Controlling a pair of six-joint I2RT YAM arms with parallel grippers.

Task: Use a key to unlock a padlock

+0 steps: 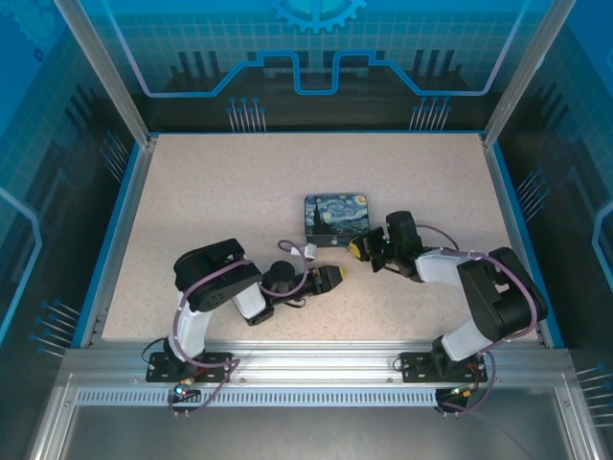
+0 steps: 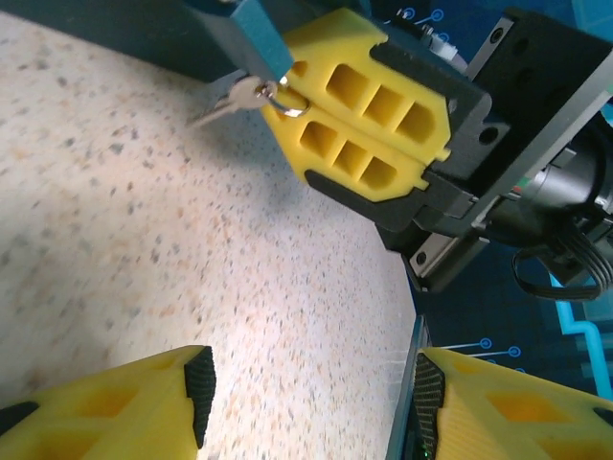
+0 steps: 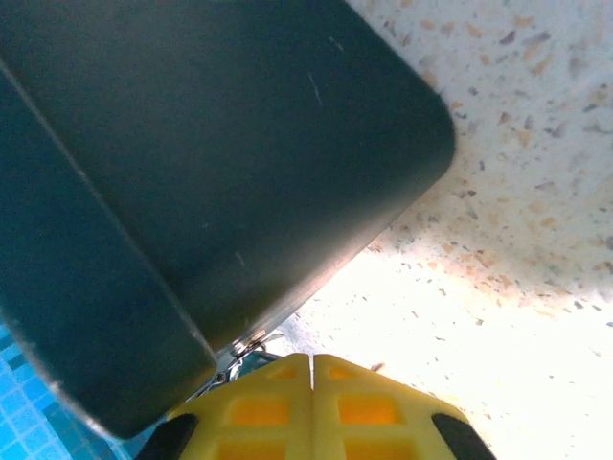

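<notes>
1. The box (image 1: 335, 217), printed with a swirling night sky, lies flat a little right of the middle of the surface (image 1: 211, 201). It is the only bulky thing out there.
2. The right gripper (image 1: 360, 249) has its tips at the box's near edge, close to that edge's right corner. From its own wrist view the dark side of the box (image 3: 220, 163) looms right over the gripper (image 3: 311, 362), so the box crowds it closely.
3. Its yellow fingers are pressed together with only a thin seam between them. Seen from the left wrist, the right gripper (image 2: 299, 113) seems to nip a small ring in that seam.
4. The key (image 2: 228, 99) sticks out from that ring, silver-grey, in the narrow space between the fingertips and the box (image 2: 144, 29).
5. The left gripper (image 1: 335, 278) faces the right one from the near left, pointing toward it across a short bare strip of surface. Its fingers stand apart, and between them the left gripper (image 2: 314, 388) has nothing but speckled tabletop.
6. Purple cables (image 1: 206, 287) loop along both arms, well clear of the key.
7. The surface is pale, speckled beige, with a blue rim (image 1: 123, 220) around it.
8. Aluminium posts (image 1: 105, 72) carry blue see-through panels printed with circuit lines, and a metal rail (image 1: 316, 369) runs along the near edge under the arm bases.
</notes>
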